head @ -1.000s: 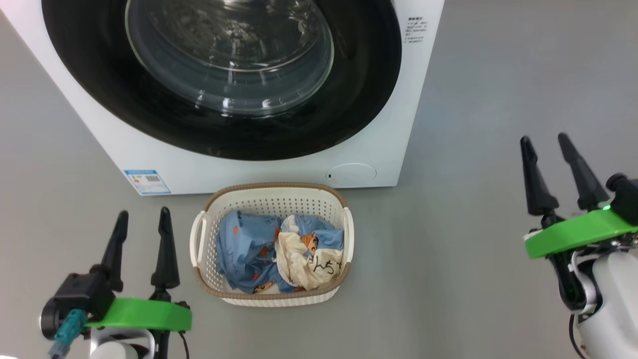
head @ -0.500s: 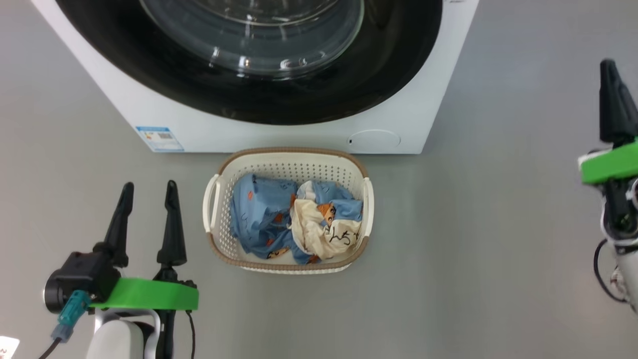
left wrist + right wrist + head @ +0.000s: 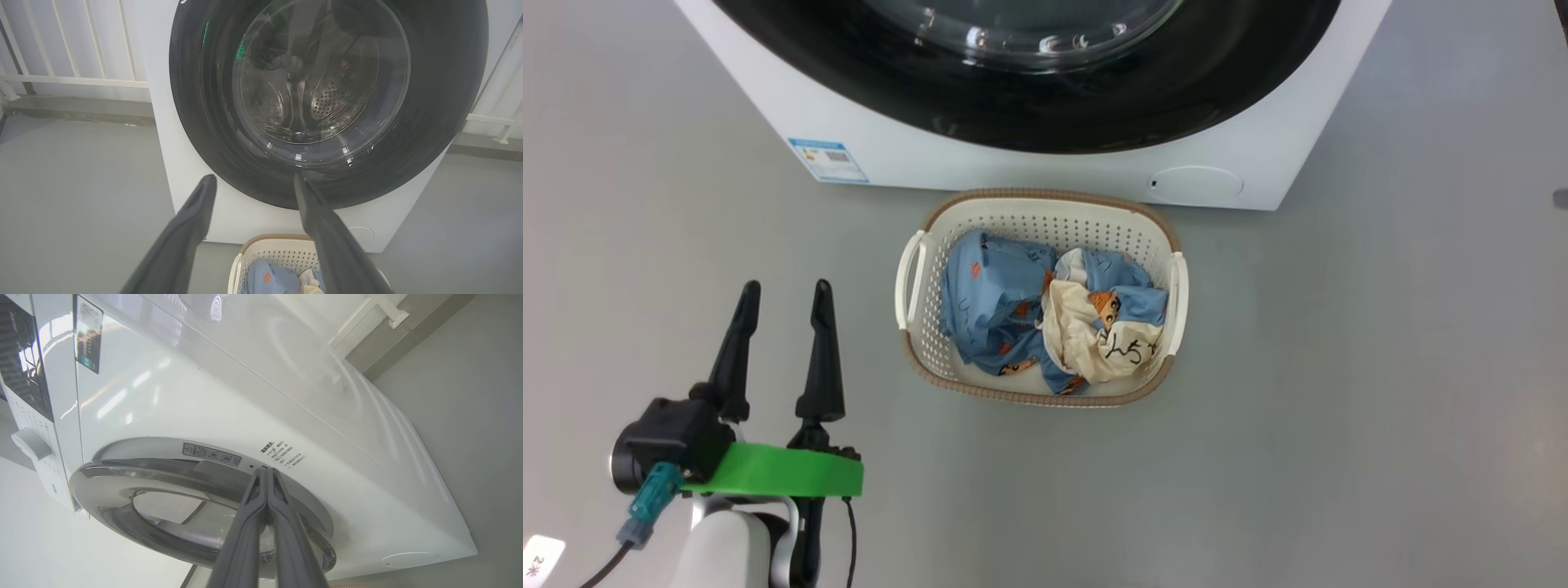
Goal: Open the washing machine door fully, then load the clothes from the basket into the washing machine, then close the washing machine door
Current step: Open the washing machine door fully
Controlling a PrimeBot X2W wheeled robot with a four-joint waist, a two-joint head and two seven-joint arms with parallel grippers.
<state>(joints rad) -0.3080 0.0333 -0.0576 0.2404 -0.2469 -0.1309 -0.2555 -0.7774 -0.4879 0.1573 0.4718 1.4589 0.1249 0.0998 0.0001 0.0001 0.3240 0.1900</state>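
Right gripper (image 3: 264, 469) just went from spread to pinched shut, empty; door (image 3: 171, 510) edge right at its tips, contact unclear. Reads as lining up to pry; door looks closed. Left gripper (image 3: 786, 286) wide, idle, basket (image 3: 1045, 196) with clothes (image 3: 1054, 322) to its right. Right wrist view gives the edge; head view gives the basket.

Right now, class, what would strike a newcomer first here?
A glossy black round door on the big white washing machine spans the head view's top. Below, on the grey floor, a cream perforated basket holds blue and cream clothes; the left gripper stands open at lower left.
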